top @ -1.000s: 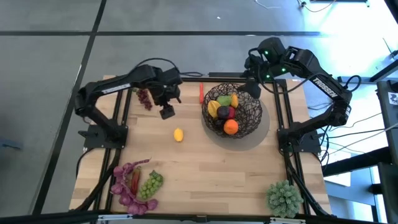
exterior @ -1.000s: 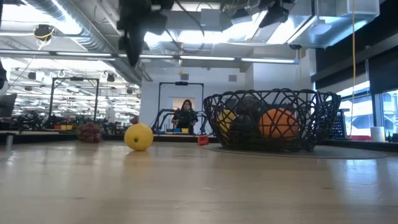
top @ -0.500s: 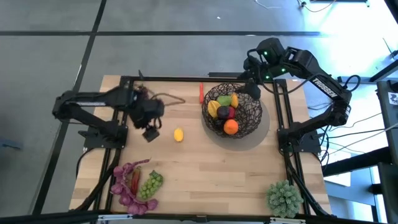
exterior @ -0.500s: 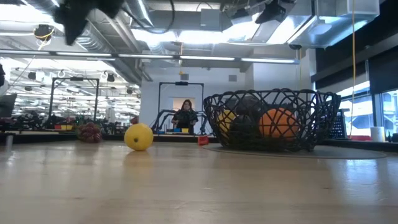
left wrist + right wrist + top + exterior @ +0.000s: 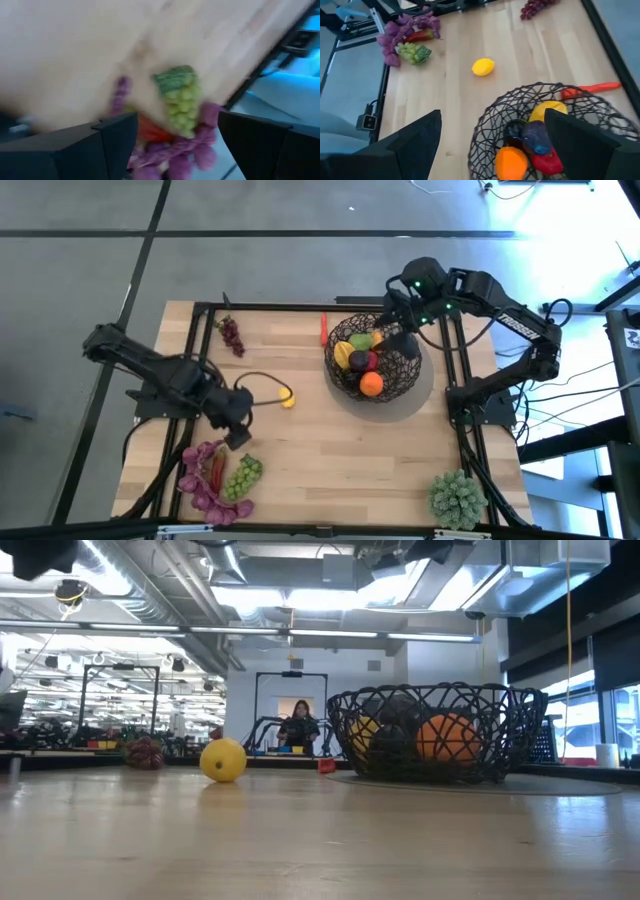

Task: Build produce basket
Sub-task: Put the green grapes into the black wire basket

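Now the left gripper hangs at the lower left of the high view, fingers spread wide and empty, just above the green grapes, chilli and purple bulbs. Right gripper, also spread and empty, hovers over the basket, right of middle. Some fruit is already inside. Still left out: lemon, purple grapes, a red chilli.

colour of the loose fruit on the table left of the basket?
Yellow: the lemon lies alone on the wood beside the basket. Clearest in the right wrist view.
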Robot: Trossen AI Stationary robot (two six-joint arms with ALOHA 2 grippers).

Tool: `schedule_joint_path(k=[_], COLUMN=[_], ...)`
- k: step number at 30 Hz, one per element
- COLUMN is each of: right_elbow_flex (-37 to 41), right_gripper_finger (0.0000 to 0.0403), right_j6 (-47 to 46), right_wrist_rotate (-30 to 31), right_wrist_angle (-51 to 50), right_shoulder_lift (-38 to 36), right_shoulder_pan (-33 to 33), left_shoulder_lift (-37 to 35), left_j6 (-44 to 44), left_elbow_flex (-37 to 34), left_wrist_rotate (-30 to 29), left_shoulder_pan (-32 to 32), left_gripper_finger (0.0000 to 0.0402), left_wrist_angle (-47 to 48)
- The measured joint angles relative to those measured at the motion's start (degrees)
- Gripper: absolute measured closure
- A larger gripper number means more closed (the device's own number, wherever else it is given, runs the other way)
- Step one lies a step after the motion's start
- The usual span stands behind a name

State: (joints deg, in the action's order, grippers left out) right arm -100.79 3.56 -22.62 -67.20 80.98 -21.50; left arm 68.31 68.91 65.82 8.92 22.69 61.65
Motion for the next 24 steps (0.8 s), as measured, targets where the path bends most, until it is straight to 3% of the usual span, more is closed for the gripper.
schedule_joint_path(k=[6, 17, 24], right_elbow_flex=[0.0, 0.0, 0.0], right_gripper_finger=[0.0059, 0.0059, 0.0059], right_j6=[-0.05, 1.62, 3.39], right_wrist_rotate=[0.02, 0.03, 0.04], right_wrist_angle=[0.25, 0.68, 0.96], right_shoulder_lift=[0.06, 0.05, 0.05], right_shoulder_pan=[2.26, 4.87, 6.77], left_shoulder_lift=[1.88, 15.64, 23.09], left_j6=[5.64, 5.81, 7.52], left_elbow_flex=[-2.95, -3.13, -3.15], left_wrist_rotate=[-2.16, -3.2, -2.02], left_shoulder_pan=[5.57, 16.66, 19.27], left_gripper_finger=[0.0138, 0.0138, 0.0138], left_wrist_angle=[-11.81, -15.64, -20.8])
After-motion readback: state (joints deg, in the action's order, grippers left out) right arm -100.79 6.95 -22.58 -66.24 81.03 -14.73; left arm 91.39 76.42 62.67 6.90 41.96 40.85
